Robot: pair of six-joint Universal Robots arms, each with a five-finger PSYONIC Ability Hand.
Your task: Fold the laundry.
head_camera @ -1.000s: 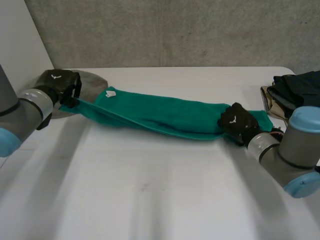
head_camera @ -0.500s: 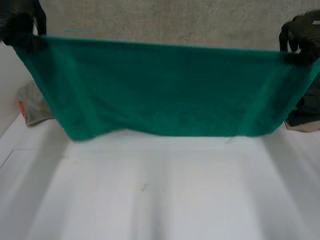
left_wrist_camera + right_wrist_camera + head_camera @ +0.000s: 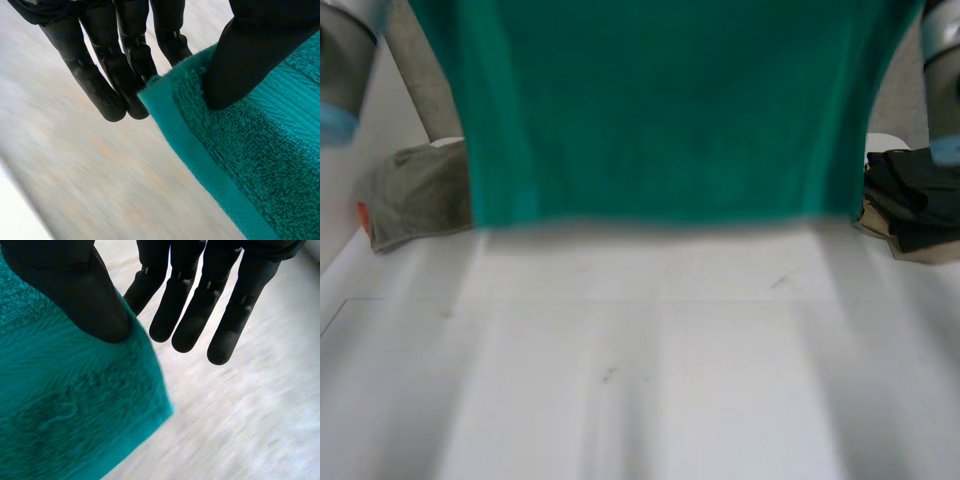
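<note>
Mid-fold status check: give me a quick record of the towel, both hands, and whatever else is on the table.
towel: green towel held up, spread wide, hanging over the white table
left hand: thumb pinching one towel corner
right hand: thumb pinching the other corner
left side: grey garment
right side: dark clothes pile

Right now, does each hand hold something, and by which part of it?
Both hold the green towel, which hangs over the table. The left hand pinches one corner; the right hand pinches another corner.
</note>
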